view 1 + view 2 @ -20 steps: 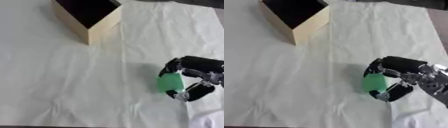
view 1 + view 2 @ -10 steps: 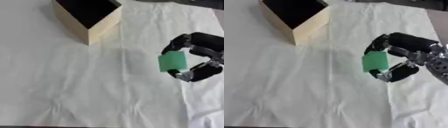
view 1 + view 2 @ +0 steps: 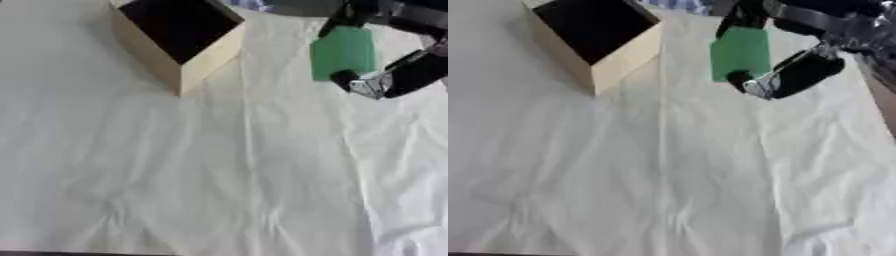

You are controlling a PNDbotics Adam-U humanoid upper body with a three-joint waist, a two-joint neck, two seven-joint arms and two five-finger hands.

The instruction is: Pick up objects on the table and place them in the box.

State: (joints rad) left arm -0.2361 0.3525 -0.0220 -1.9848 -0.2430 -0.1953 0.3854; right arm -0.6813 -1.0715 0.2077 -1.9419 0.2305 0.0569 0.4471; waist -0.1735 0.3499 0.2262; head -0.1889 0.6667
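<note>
A flat green block (image 3: pixel 739 52) hangs in the air at the upper right, held between the curled fingers and thumb of my right hand (image 3: pixel 798 70). The hand comes in from the top right corner and is lifted above the white cloth. The wooden box (image 3: pixel 181 42) stands at the upper left with its dark open inside facing up. The green block is to the right of the box, apart from it. My left hand shows in neither view.
A wrinkled white cloth (image 3: pixel 219 175) covers the table. A bit of blue fabric (image 3: pixel 680 5) shows at the far edge behind the box.
My right hand has risen with the green block and carried it up and away toward the far side, closer to the box. The view has also shifted.
</note>
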